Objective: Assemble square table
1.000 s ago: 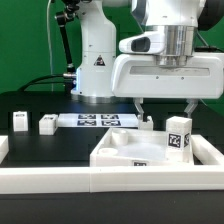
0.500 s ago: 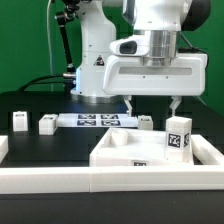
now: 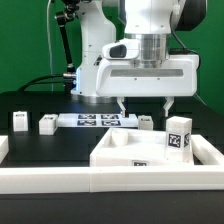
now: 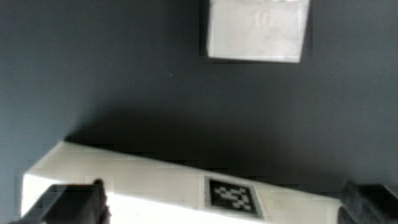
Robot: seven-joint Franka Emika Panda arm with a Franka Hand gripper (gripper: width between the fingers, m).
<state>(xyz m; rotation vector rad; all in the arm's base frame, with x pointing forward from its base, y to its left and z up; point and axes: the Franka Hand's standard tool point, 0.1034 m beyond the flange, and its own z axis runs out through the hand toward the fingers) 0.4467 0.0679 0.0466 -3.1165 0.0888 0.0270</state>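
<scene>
The square table top (image 3: 120, 148), white with a recessed face, lies at the front on the exterior view's right, with a tag (image 3: 141, 166) on its near edge. A tagged leg (image 3: 180, 135) stands upright on its right corner. Three small leg pegs rest on the black board: one (image 3: 19, 121), another (image 3: 47, 124), and a third (image 3: 146, 122) behind the top. My gripper (image 3: 145, 106) hangs open above the top's far edge, holding nothing. In the wrist view the gripper (image 4: 222, 208) straddles the top's tagged edge (image 4: 226, 192), with a white peg (image 4: 258, 30) beyond.
The marker board (image 3: 95, 120) lies flat behind the pegs. A long white rail (image 3: 90, 180) borders the black board at the front. The arm's white base (image 3: 98, 65) stands at the back before a green backdrop.
The arm and open gripper have shifted toward the exterior view's left, above the table top's far edge. No part has moved.
</scene>
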